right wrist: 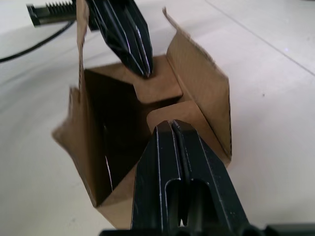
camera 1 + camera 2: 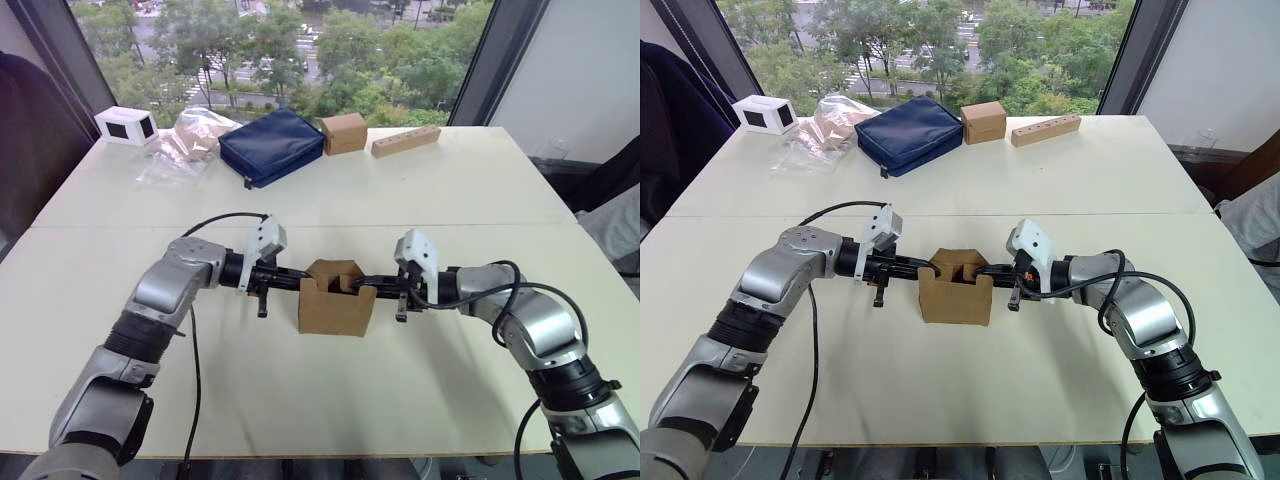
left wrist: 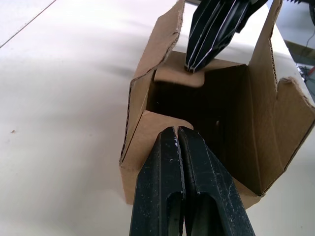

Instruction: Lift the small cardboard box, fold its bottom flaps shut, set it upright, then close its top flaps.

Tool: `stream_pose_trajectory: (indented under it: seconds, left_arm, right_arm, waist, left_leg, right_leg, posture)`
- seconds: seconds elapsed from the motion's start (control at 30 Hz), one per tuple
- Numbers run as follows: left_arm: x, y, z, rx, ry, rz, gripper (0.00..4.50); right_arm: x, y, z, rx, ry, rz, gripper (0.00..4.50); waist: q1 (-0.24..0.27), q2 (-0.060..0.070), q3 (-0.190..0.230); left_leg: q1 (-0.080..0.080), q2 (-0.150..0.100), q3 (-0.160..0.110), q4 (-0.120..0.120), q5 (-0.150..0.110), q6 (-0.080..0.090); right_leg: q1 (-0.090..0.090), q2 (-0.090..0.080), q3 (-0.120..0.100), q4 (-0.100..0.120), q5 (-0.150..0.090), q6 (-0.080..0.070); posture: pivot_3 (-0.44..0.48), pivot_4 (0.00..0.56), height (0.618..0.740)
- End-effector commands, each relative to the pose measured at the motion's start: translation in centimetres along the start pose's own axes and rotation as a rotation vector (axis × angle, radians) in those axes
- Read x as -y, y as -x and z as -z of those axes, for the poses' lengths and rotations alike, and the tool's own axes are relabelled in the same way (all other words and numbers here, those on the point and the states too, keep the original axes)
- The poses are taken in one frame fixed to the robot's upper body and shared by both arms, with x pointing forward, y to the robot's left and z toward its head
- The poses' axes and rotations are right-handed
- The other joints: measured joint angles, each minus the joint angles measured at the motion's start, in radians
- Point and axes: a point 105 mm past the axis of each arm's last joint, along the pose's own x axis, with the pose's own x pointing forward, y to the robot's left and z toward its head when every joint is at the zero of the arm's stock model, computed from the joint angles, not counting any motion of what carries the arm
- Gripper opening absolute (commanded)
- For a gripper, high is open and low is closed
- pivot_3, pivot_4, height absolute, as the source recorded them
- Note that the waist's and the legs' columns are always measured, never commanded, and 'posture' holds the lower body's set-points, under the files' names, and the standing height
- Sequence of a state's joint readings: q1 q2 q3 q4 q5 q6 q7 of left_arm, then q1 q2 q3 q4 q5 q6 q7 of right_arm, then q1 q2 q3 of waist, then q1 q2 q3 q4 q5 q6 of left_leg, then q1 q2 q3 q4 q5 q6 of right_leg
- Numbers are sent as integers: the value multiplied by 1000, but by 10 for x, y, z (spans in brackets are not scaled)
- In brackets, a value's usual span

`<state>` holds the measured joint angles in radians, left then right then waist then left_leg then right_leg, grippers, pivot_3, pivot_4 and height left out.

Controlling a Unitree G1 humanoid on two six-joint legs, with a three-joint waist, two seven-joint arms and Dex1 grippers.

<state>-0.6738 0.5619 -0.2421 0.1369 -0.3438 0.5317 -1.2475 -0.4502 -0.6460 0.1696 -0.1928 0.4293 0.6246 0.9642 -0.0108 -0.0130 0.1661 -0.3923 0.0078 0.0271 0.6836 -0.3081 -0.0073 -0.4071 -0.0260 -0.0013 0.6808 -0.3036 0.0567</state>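
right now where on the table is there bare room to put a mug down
Bare tabletop lies in front of the cardboard box, toward the near edge, and across the middle band between it and the blue pouch. The far edge is crowded: white box, plastic bag, second brown box, wooden block.

plain brown box, navy pouch

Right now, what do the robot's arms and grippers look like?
Both arms have silver-grey shells over black joints, with loose black cables and a white camera housing at each wrist. The left gripper and right gripper each have two black, ribbed, tapering fingers.
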Motion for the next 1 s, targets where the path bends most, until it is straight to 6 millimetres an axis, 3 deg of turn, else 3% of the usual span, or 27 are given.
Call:
stream_pose_trajectory:
  seconds: [0.03,0.23,0.33,0.43,0.57,0.7,0.83,1.0]
  left_arm:
    - [-1,-1,1,-14,-6,-5,64]
    - [2,-1,2,-13,-2,2,64]
    - [2,5,-10,47,27,2,64]
    - [0,24,-34,179,124,-2,64]
    - [-8,49,-46,275,194,-46,64]
    - [-41,53,-34,242,212,-172,64]
    - [-63,44,-16,189,236,-211,64]
    - [-70,16,13,79,233,-163,64]
  right_arm:
    - [-1,0,-7,17,22,6,0]
    - [-2,-2,0,-11,31,7,0]
    - [1,2,-6,17,35,26,0]
    - [4,13,-18,75,16,61,0]
    - [0,33,-40,168,-5,80,0]
    - [1,50,-60,227,11,127,0]
    - [-7,58,-71,230,24,123,0]
    - [-56,47,-68,136,58,-48,0]
  waist:
    - [0,0,0]
    - [0,0,0]
    - [0,0,0]
    - [-1,0,0]
    - [-1,0,0]
    - [3,0,0]
    - [3,0,0]
    - [3,-1,0]
  left_leg:
    - [0,0,0,0,0,0]
    - [0,0,0,0,0,0]
    - [0,0,0,0,0,0]
    - [0,0,0,0,0,0]
    - [-1,1,0,0,0,0]
    - [0,0,0,0,0,0]
    - [0,0,0,0,0,0]
    - [-1,-1,0,0,0,0]
  right_leg:
    - [0,0,0,0,0,0]
    - [0,0,0,0,0,0]
    - [0,0,0,0,0,0]
    - [0,0,0,0,0,0]
    - [-1,0,0,0,0,0]
    - [1,0,0,0,0,0]
    - [0,0,0,0,0,0]
    - [-1,0,-1,0,0,0]
  posture:
    - [0,150,740]
    - [0,150,740]
    - [0,150,740]
    - [0,150,740]
    - [0,150,740]
    - [0,150,740]
    - [0,150,740]
    - [0,150,740]
